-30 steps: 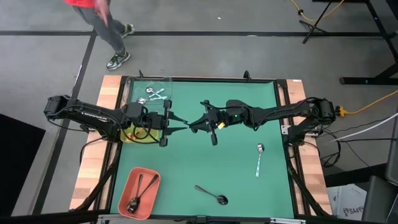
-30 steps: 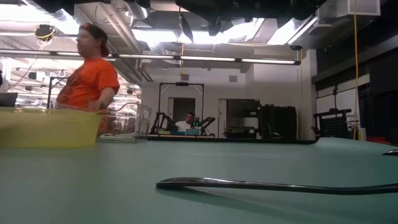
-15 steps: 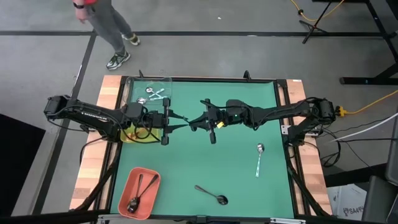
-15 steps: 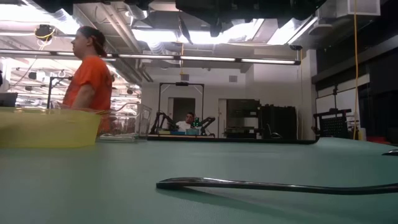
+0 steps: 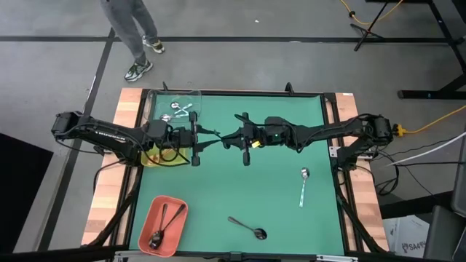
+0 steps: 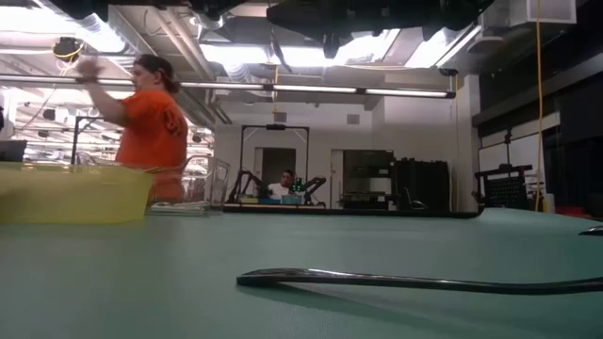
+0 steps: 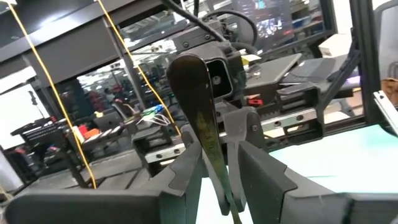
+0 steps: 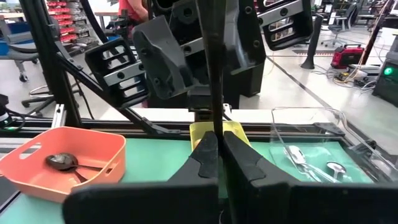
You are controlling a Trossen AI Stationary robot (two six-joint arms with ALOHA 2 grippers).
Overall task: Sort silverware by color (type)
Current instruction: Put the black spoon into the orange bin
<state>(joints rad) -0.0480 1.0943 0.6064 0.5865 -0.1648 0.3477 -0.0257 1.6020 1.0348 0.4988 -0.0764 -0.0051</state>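
Over the middle of the green mat my left gripper [image 5: 207, 140] and right gripper [image 5: 231, 140] meet tip to tip. Between them stands a dark bronze-looking spoon [image 7: 198, 93], lifted clear, its handle end uppermost. My right gripper [image 8: 214, 140] is shut on its thin handle [image 8: 212, 74]. My left gripper [image 7: 221, 146] is open, one finger on either side of the handle with a gap wider than the handle; I cannot tell whether a finger touches it. A silver spoon [image 5: 303, 185] and a dark spoon [image 5: 247, 227] lie flat on the mat. My right gripper pinches the spoon's handle [image 8: 213, 127] between its two shut fingers. The fingers come level from the table's right side. The handle rises steeply above them, clear of the mat, in front of the left gripper.
A clear tray [image 5: 198, 94] with silver spoons stands at the far left. A yellow-green tray [image 5: 162, 159] sits under the left arm, and a salmon tray [image 5: 149, 211] with dark spoons at the near left. A person stands beyond the far edge [image 6: 151, 122].
Both grippers' tips have swung a little toward the table's far edge, so the arms now meet in a straight line; the spoon has gone along with them. The person beyond the table has stayed in about the same spot.
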